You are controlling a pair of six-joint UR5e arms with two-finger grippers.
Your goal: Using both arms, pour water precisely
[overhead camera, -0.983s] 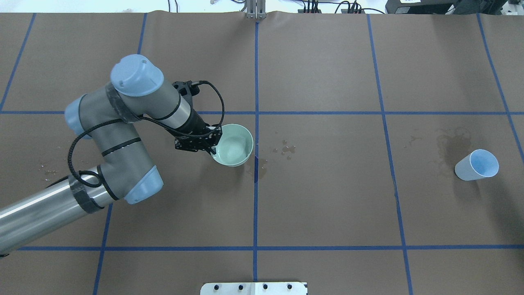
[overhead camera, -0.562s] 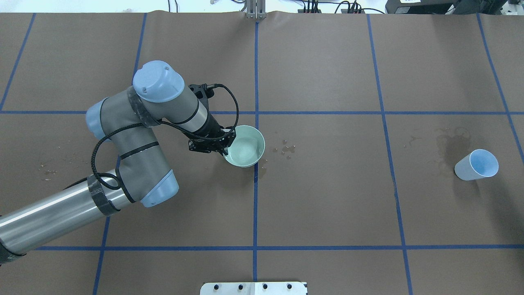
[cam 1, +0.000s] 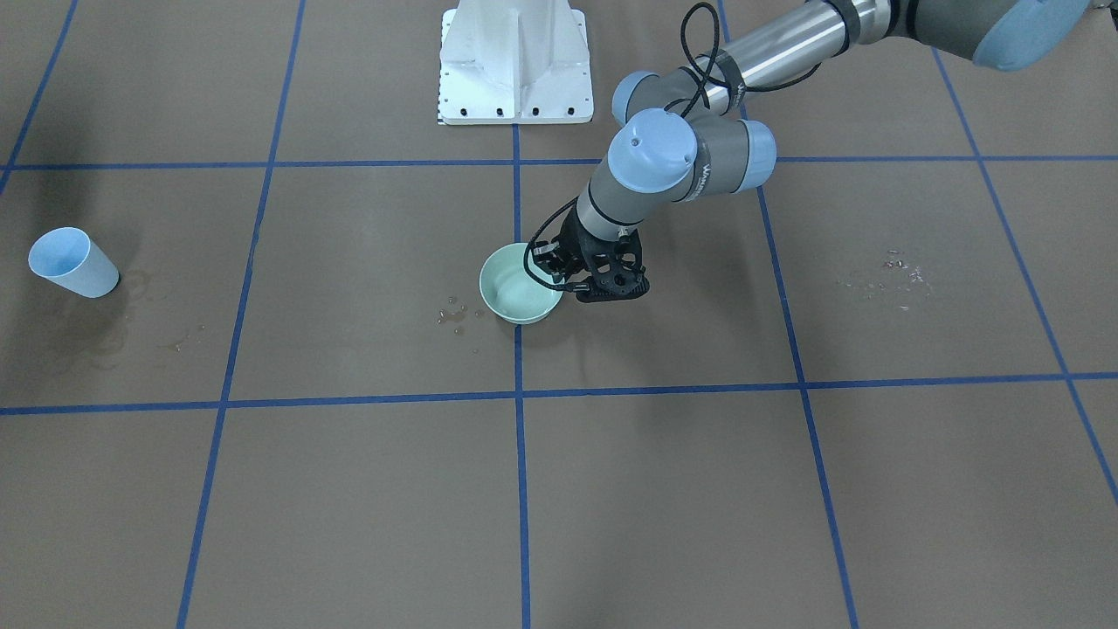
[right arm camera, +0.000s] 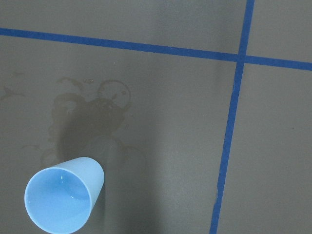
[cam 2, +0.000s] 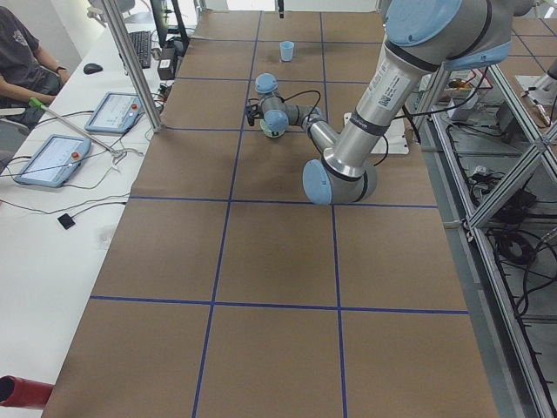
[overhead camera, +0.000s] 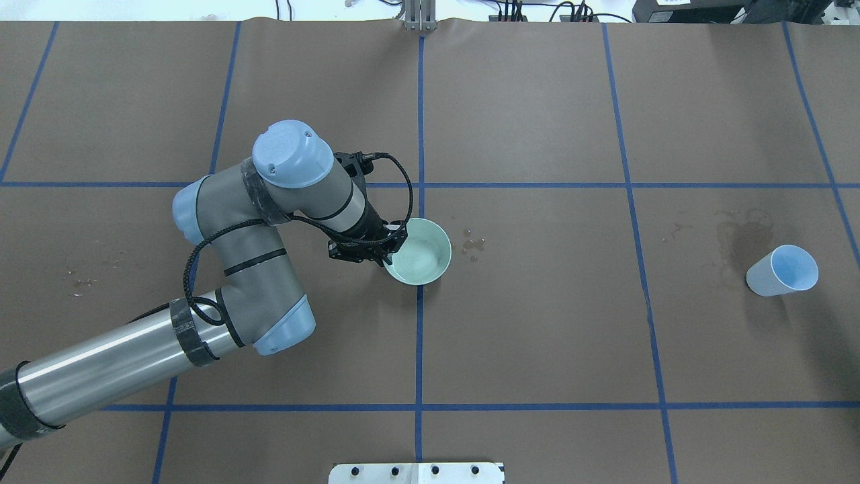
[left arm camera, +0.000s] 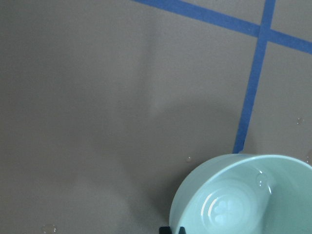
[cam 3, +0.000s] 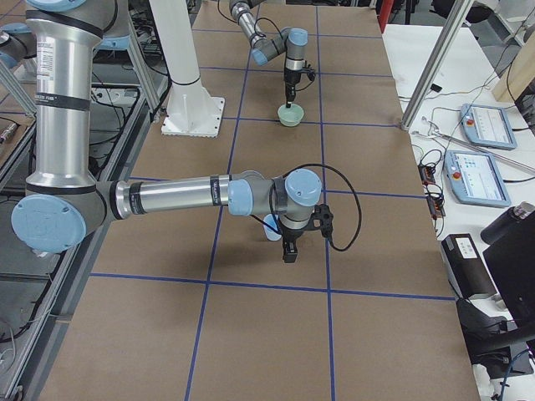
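A pale green bowl (overhead camera: 423, 254) sits by the centre blue tape line; whether it rests on the table or hangs just above it I cannot tell. My left gripper (overhead camera: 388, 254) is shut on its left rim, and the grip also shows in the front view (cam 1: 559, 278). Faint glints of water (left arm camera: 225, 210) lie in the bowl's bottom. A light blue cup (overhead camera: 783, 270) stands at the far right with a little water (right arm camera: 66, 195) inside. My right gripper (cam 3: 289, 249) hovers beside the cup; I cannot tell if it is open or shut.
Water drops (overhead camera: 472, 243) lie just right of the bowl. A dark wet stain (overhead camera: 739, 245) spreads left of the cup. The white pedestal base (cam 1: 515, 61) stands at the robot's side. Tablets (cam 2: 52, 157) and an operator (cam 2: 17, 61) are beyond the far edge.
My left arm has moved right with the bowl in its grip, carrying it onto the centre tape line. The cup has not moved.
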